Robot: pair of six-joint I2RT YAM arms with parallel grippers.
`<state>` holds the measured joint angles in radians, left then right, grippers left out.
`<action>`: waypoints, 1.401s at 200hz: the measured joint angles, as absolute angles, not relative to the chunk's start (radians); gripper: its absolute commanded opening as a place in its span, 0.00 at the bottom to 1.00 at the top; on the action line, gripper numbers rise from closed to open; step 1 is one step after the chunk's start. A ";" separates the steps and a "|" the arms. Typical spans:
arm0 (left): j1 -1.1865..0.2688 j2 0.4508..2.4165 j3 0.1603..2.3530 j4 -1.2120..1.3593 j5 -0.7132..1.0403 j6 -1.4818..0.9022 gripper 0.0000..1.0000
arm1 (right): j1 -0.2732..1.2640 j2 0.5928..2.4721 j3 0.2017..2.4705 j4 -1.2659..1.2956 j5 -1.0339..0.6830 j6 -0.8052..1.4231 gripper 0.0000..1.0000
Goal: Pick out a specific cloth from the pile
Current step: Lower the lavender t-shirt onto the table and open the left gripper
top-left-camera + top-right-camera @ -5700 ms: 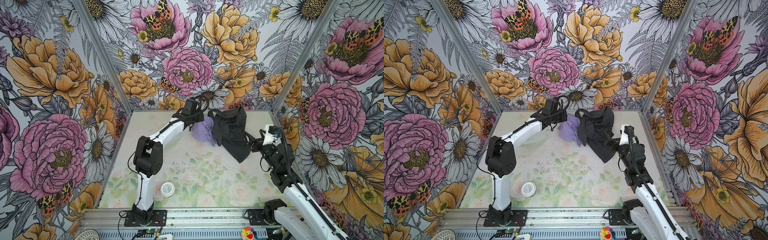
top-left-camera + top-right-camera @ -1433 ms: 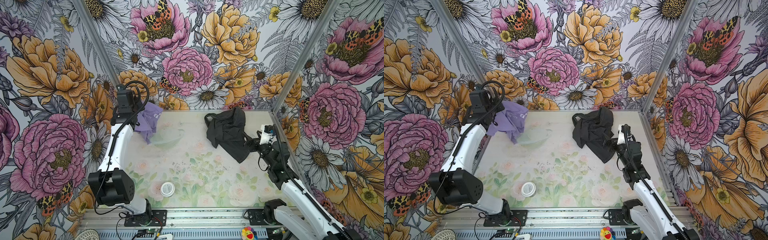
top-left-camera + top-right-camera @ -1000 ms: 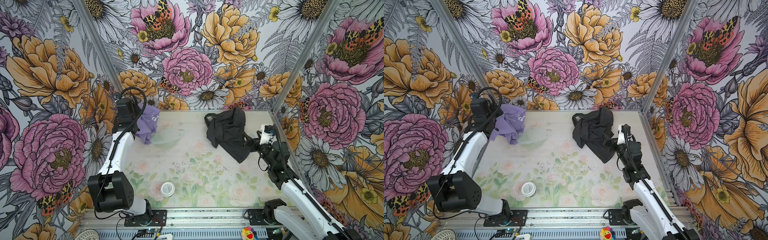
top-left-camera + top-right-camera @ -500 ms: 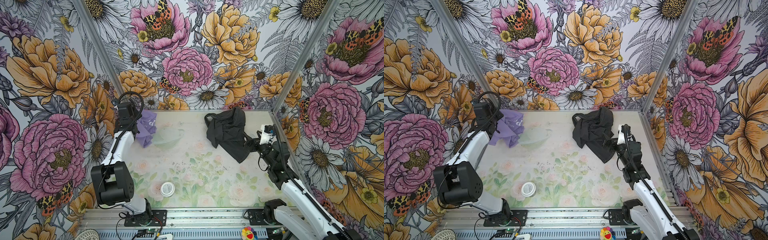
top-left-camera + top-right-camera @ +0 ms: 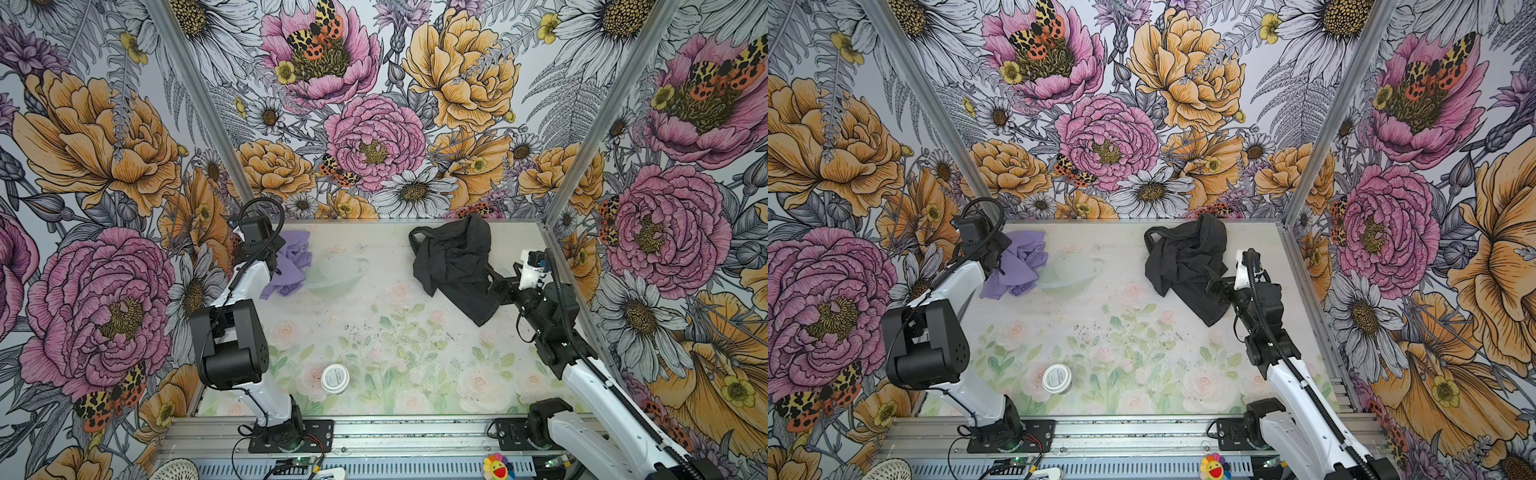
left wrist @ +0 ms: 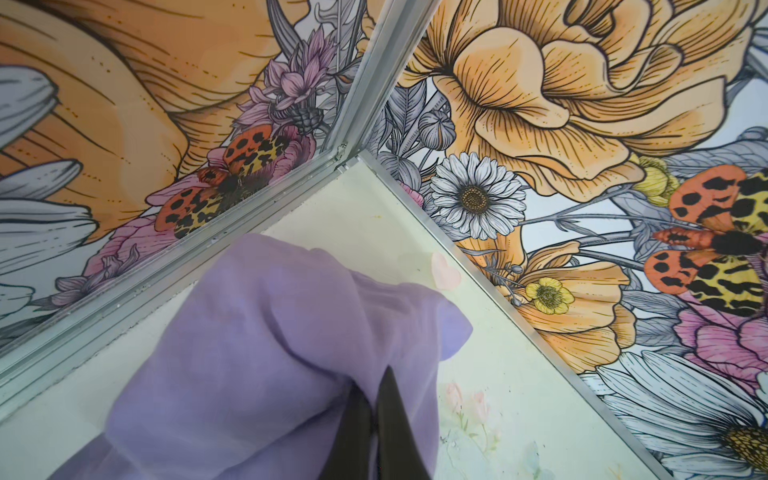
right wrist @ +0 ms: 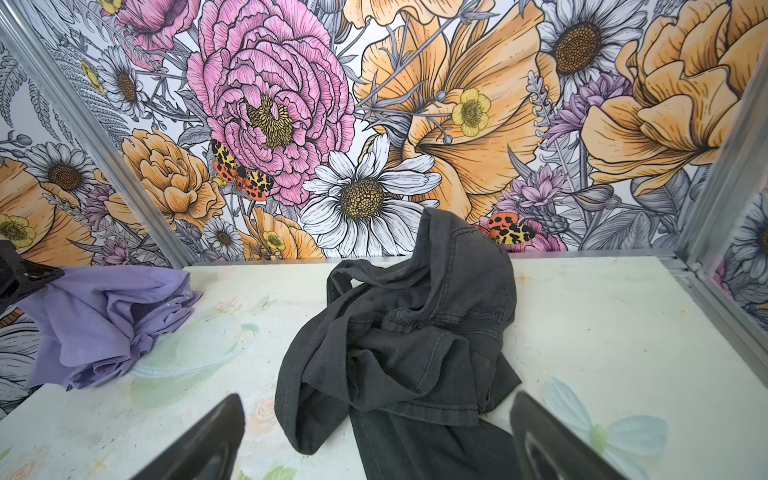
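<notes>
While the cloth [image 5: 291,262] is clamped by the left pincer [image 6: 374,380] near the table's back left corner, the right pincer [image 7: 376,401] is held wide.

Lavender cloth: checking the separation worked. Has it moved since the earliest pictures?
Yes. In a top view the lavender cloth went left, from beside the charcoal cloth to left of the pale green print on the table, pinched in the left gripper.

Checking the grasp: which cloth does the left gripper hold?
The lavender cloth, pinched in the left gripper's shut fingers; the charcoal cloth lies loose, unheld.
</notes>
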<state>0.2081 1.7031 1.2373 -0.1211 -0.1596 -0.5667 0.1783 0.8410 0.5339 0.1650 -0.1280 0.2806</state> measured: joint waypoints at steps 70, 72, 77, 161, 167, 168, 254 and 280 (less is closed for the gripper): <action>0.214 1.761 1.236 -0.126 -0.145 -0.601 0.07 | 0.178 0.854 0.540 0.151 -0.128 0.281 0.99; 0.214 1.764 1.236 -0.127 -0.145 -0.601 0.07 | 0.178 0.854 0.540 0.151 -0.128 0.281 1.00; 0.214 1.770 1.236 -0.130 -0.144 -0.604 0.07 | 0.178 0.854 0.541 0.150 -0.128 0.281 0.99; 0.214 1.860 1.236 -0.160 -0.114 -0.649 0.09 | 0.178 0.867 0.555 0.139 -0.128 0.281 1.00; 0.214 1.863 1.236 -0.161 -0.113 -0.649 0.10 | 0.178 0.867 0.555 0.139 -0.128 0.281 0.99; 0.214 1.863 1.236 -0.161 -0.113 -0.649 0.10 | 0.178 0.867 0.555 0.139 -0.128 0.281 1.00; 0.214 1.860 1.234 -0.168 -0.107 -0.655 0.45 | 0.178 0.867 0.560 0.131 -0.128 0.281 0.99; 0.213 1.806 1.222 -0.184 -0.110 -0.641 0.58 | 0.178 0.867 0.560 0.131 -0.128 0.281 0.99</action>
<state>0.2134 1.8061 1.2224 -0.1837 -0.1104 -0.6407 0.1783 0.8665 0.5602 0.1310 -0.1284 0.2806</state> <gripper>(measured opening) 0.524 0.995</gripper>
